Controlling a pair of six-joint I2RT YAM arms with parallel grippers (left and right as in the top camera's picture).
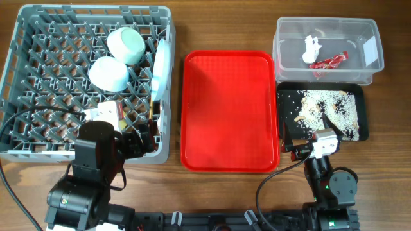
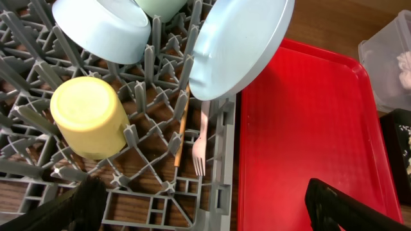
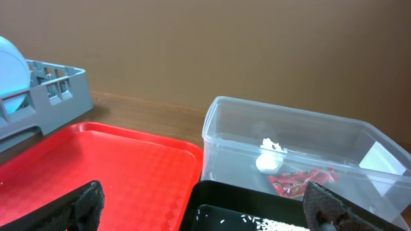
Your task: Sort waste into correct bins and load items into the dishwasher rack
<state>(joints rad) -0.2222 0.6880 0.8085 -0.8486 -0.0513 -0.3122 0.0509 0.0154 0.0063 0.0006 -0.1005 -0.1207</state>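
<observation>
Wide open and empty, the left gripper (image 2: pixel 205 210) hangs; white fork (image 2: pixel 200 144) and wooden chopstick (image 2: pixel 179 138) lie just ahead in the dishwasher rack (image 2: pixel 223 154), long axes pointing away; right gripper (image 3: pixel 207 212), equally spread and empty, sits well off

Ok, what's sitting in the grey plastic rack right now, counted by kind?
Pale blue-green round bowls: 2
Pale blue round plate: 1
Small yellow cup: 1
White plastic fork: 1
Thin wooden chopstick: 1
Total: 6, all in the grey plastic pegged rack.
</observation>
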